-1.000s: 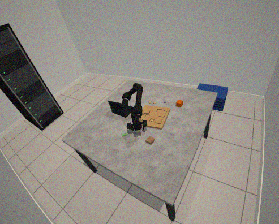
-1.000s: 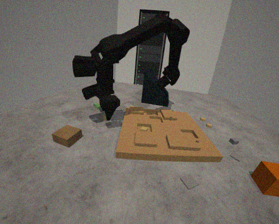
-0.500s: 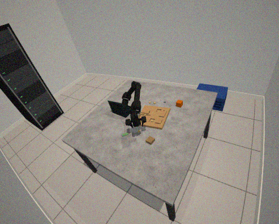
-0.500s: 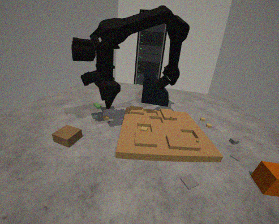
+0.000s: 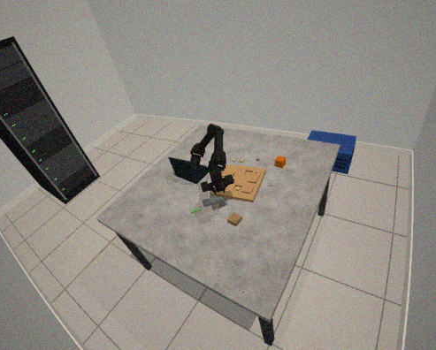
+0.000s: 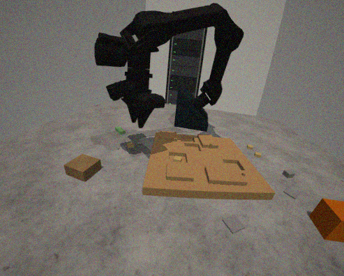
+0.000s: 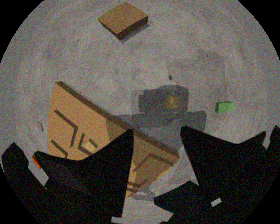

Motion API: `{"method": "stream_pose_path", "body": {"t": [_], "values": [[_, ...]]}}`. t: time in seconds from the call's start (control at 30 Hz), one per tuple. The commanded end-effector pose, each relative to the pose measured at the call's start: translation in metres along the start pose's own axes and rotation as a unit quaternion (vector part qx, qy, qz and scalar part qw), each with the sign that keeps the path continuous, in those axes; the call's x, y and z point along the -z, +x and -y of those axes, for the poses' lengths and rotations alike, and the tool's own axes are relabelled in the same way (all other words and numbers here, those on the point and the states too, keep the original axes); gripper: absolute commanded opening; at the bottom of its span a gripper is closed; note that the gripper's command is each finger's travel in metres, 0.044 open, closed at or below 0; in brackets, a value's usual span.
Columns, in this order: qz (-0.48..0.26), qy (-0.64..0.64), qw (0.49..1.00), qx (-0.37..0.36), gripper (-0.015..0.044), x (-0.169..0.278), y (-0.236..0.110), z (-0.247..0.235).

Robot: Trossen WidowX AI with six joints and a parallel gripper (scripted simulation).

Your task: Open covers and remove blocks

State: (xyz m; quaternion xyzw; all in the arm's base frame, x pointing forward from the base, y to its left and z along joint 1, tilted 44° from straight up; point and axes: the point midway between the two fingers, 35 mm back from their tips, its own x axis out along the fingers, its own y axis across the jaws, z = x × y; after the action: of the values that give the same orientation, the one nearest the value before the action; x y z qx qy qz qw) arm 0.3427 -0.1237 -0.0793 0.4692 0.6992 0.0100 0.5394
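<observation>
Grey speckled table (image 5: 258, 247) stands on a pale tiled floor (image 5: 351, 247) between plain grey walls, and the wooden puzzle board (image 6: 211, 174) lies flat on its far half. In the exterior view the board shows several raised covers and open square wells; one well (image 6: 178, 157) holds a small tan block (image 6: 177, 158).

Above the table, just off the board's far left corner, the black gripper (image 6: 141, 116) hangs with its tips pointing down, clear of the surface. Its fingers stand about half apart and nothing is between them. Below it on the table, beside that corner, lies a small tan block (image 6: 130, 144) in the arm's shadow; the wrist view shows it (image 7: 169, 100) ahead of the fingers.

Near this spot lies a small green piece (image 6: 120, 130). A brown box (image 6: 82, 166) rests on the table to the board's left, well apart from it. Two tiny tan blocks (image 6: 254, 150) lie to the board's right, and an orange cube (image 6: 333, 219) sits at the near right.

Beyond the table, a dark server rack (image 5: 11, 79) leans by the left wall, and a blue crate (image 5: 340, 150) stands on the floor.
</observation>
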Motion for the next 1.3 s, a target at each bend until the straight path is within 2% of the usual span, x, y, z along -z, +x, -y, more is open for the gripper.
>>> {"method": "stream_pose_path", "body": {"t": [0.0, 0.17, 0.67, 0.87, 1.27], "values": [[-0.003, -0.048, 0.999, -0.001, 0.0125, 0.009, 0.001, -0.021], [-0.003, -0.113, 0.994, -0.002, 0.0, 0.02, 0.0, -0.048], [-0.007, -0.304, 0.953, -0.01, 0.0, 0.065, 0.003, -0.117], [-0.007, -0.312, 0.95, -0.01, 0.0, 0.066, 0.005, -0.12], [-0.007, -0.312, 0.95, -0.011, 0.0, 0.068, 0.052, -0.121]]}}
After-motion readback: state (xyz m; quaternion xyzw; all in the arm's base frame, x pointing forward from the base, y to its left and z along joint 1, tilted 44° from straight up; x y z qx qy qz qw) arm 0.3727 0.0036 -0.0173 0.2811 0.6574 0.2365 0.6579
